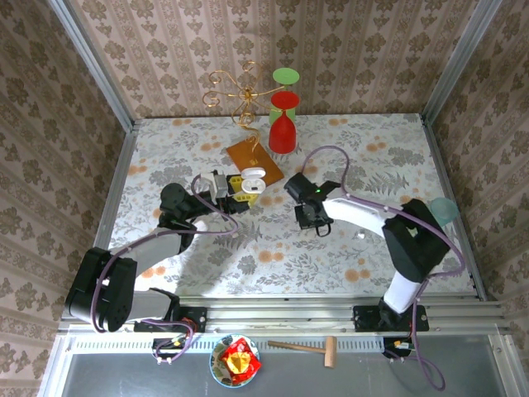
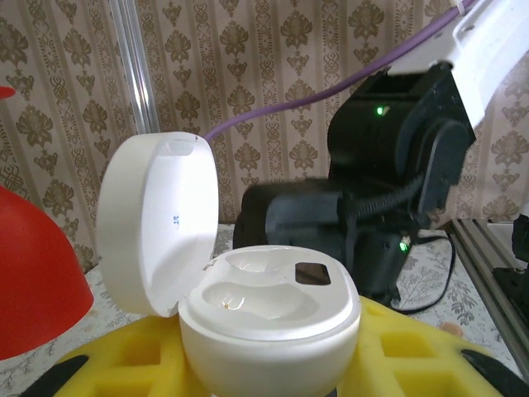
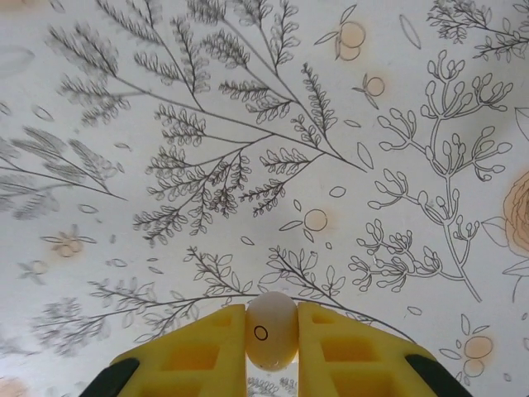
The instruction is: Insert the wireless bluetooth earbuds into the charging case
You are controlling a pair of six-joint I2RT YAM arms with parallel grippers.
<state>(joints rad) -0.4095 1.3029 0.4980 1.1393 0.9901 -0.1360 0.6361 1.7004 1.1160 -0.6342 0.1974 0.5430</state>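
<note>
Between the right gripper's [image 3: 271,314] two yellow pads [image 3: 198,351], blocky and dimpled with square recesses, sits one earbud [image 3: 271,337]. It is a small, smooth, glossy white egg shape with a tiny dark ring on its face. The jaws are drawn nearly together and pinch it on both sides, over the floral tablecloth [image 3: 248,124]. Well off to that gripper's left, the left gripper [image 1: 238,192] clamps one charging case [image 2: 269,318] low on its body between matching yellow pads [image 2: 413,360], its jaws partly closed around it. The case is a rounded white plastic pebble. Its round hinged lid [image 2: 157,223] stands open and upright, and its top deck has two shallow moulded hollows and one small dark square window.
</note>
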